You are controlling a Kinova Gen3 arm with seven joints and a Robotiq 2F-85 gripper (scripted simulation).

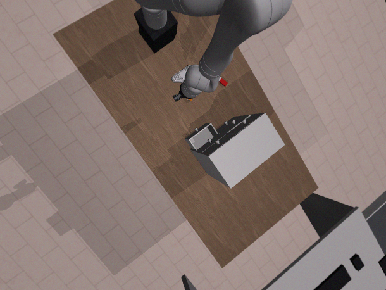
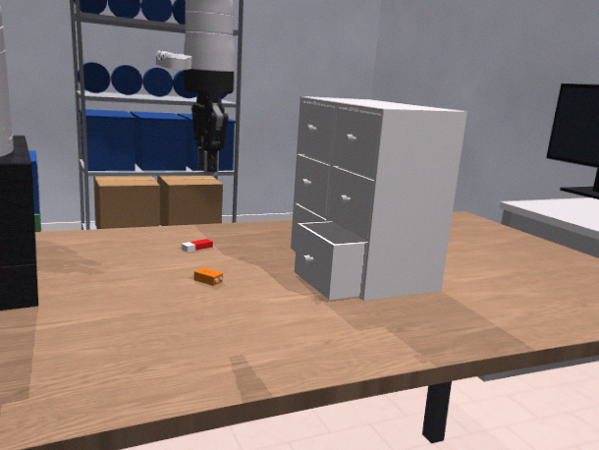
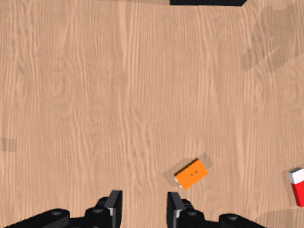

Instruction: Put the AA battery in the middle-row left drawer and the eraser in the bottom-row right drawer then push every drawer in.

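Firstly, the top view lets us look inside the pulled-out drawer, which the exterior view shows mainly from outside. It is the right one of the bottom row, and at one end of its inside we see a paler patch, but we cannot tell if this is a thing. The other five drawers of the chest look pushed in.

The exterior view shows us the orange block whole, with two small terminals, whereas from the top the arm covers most of it. The red and white block, which seems to be the eraser, lies near it on the bench. Where the AA battery is, we cannot tell.

In the wrist view, the fingers are partly apart, with nothing between them, and they hang above the bench.

The bench has brown wood grain, crossed by shadows. Around it we see pale floor tiles, and behind stands a metal rack with blue boxes and cardboard boxes. A dark monitor stands on the right side of the exterior view.
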